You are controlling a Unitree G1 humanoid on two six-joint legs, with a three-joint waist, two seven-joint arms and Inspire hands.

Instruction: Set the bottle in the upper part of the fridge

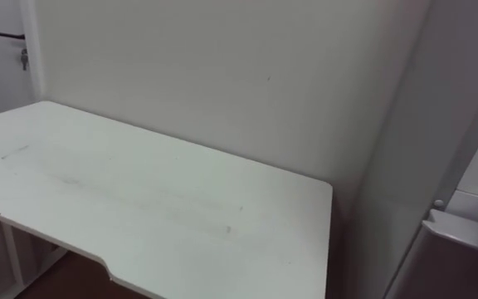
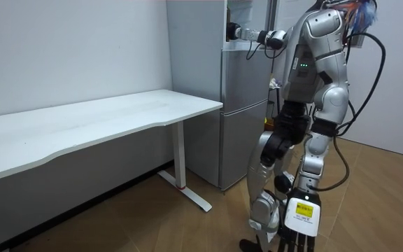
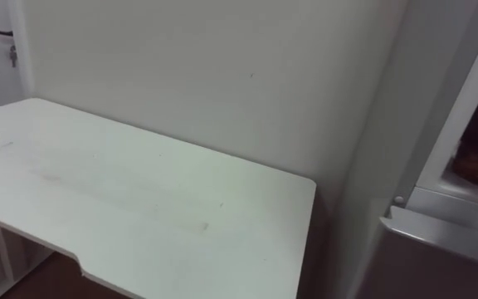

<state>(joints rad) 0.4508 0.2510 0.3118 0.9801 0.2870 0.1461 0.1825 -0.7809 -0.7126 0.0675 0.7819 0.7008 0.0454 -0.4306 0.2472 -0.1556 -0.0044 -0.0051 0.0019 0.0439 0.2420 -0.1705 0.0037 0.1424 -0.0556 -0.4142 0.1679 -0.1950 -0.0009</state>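
The robot stands upright just in front of the fridge. Its right arm is raised to shoulder height and stretched nearly straight, the right hand at the fridge's upper part. Its left arm hangs bent beside the torso.

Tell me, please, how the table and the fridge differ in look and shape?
The table is white, while the fridge is grey. The table is low and wide, a flat top on thin legs; the fridge is a tall, upright box that rises well above the table's top. The table has open space beneath it; the fridge reaches down to the floor. Both stand side by side near the pale wall.
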